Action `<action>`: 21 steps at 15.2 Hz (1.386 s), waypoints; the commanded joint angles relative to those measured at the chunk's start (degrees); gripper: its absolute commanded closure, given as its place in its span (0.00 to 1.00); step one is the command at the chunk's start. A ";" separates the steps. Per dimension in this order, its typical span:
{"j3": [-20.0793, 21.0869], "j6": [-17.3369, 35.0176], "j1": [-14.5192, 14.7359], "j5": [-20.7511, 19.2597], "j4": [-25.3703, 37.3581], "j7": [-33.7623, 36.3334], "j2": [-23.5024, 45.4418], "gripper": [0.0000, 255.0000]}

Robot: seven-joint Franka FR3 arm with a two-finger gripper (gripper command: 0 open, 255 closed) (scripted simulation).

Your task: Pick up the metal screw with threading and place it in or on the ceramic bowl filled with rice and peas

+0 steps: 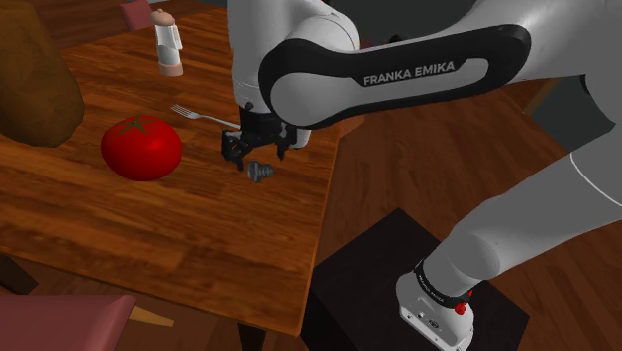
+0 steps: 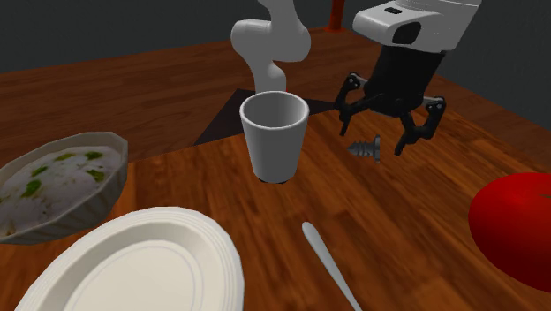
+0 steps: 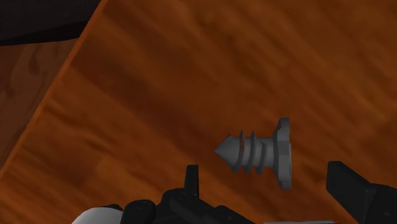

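A short grey threaded screw (image 1: 261, 171) lies on its side on the wooden table (image 1: 179, 229), near the edge closest to the stand. My black gripper (image 1: 257, 153) hovers just above it, open, its fingers on either side of the screw (image 3: 261, 153) without touching it. In the second exterior view the gripper (image 2: 375, 134) hangs over the screw (image 2: 365, 147), right of a white cup. The pale bowl (image 2: 106, 190) with white rice and green peas sits at that view's left edge.
A white cup (image 2: 275, 137) stands between the screw and the bowl. Nearer the camera are a white plate (image 2: 132, 265) and a fork handle (image 2: 327, 261). A big red tomato (image 1: 142, 148), a fork (image 1: 204, 116) and a shaker (image 1: 168, 42) share the table.
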 commanded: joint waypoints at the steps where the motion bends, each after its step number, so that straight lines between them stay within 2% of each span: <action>1: 0.16 1.50 -0.08 -0.31 -1.15 0.30 0.42 0.00; 3: 0.37 3.47 -0.23 -0.82 -2.57 0.69 1.13 0.00; 11: 0.37 3.46 -0.23 -0.82 -2.56 0.69 1.13 0.00; 12: 0.37 3.46 -0.23 -0.82 -2.56 0.69 1.13 1.00; 21: 0.37 3.47 -0.23 -0.82 -2.57 0.69 1.13 1.00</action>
